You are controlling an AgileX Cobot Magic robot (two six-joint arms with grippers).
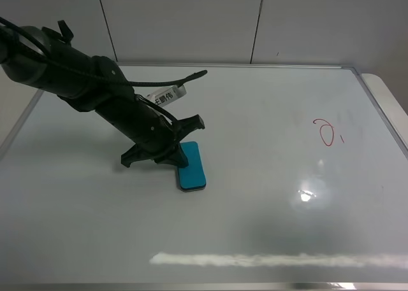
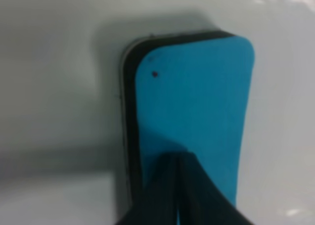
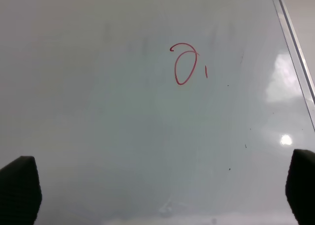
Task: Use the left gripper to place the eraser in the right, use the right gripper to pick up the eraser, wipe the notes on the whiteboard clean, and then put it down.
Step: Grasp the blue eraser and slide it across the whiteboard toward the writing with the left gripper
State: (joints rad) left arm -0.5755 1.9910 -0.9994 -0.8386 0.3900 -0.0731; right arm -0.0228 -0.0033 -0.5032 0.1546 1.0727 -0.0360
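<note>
The teal-blue eraser (image 1: 190,167) lies flat on the whiteboard (image 1: 255,227), left of centre. My left gripper (image 1: 173,154) is down at the eraser's far end. In the left wrist view its fingers (image 2: 167,195) are pressed together over the eraser's blue top (image 2: 197,102), not around it. The red notes (image 1: 326,133) sit on the right part of the board, far from the eraser. My right gripper (image 3: 160,185) is out of the high view. Its wrist view shows both fingertips (image 3: 19,188) spread wide and empty above the board, with the notes (image 3: 183,65) ahead.
The board's silver frame (image 1: 382,113) runs along the right side, with a white table edge (image 1: 390,93) beyond it. A grey panelled wall (image 1: 191,23) stands behind. Glare spots (image 1: 306,194) lie on the board's right half.
</note>
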